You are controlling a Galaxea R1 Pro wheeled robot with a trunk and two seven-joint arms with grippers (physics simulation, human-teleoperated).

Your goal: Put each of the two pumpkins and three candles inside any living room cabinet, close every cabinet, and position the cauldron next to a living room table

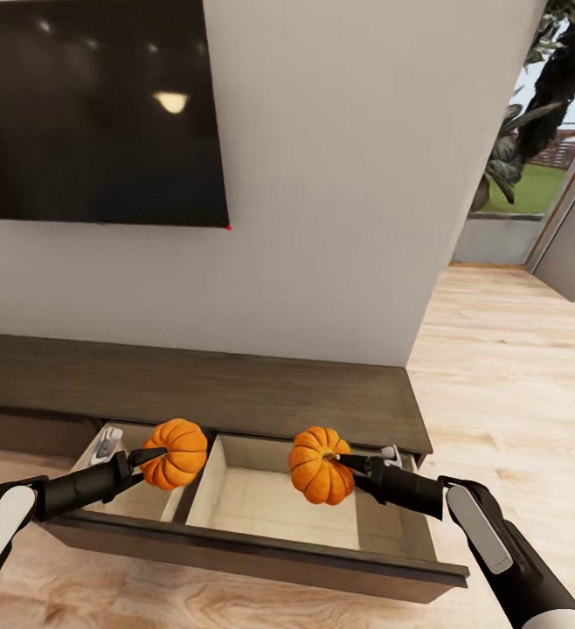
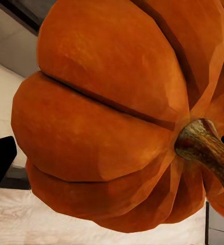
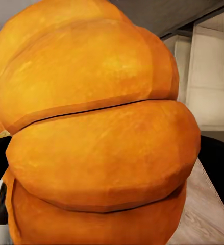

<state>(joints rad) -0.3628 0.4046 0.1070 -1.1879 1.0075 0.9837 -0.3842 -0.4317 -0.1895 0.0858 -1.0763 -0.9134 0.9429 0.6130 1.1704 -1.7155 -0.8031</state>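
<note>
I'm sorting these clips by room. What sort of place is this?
Most likely a living room: a large dark TV hangs on the wall above a long low wooden cabinet, with pale wood flooring and a garden window beside.

The long low dark-brown wooden cabinet (image 1: 235,389) stands against the white wall (image 1: 340,175), its pull-out drawer (image 1: 261,546) drawn forward from it. A divider (image 1: 198,479) splits the drawer into a left and a right compartment. Over the left compartment hangs one small orange ribbed pumpkin (image 1: 176,452), held by the left gripper (image 1: 148,457). Over the right compartment hangs the other orange ribbed pumpkin (image 1: 319,465), held by the right gripper (image 1: 347,463). Above the cabinet's left part, a flat black screen (image 1: 95,105) is mounted on the wall. Right of the cabinet lies pale wooden floor (image 1: 506,367).
</note>
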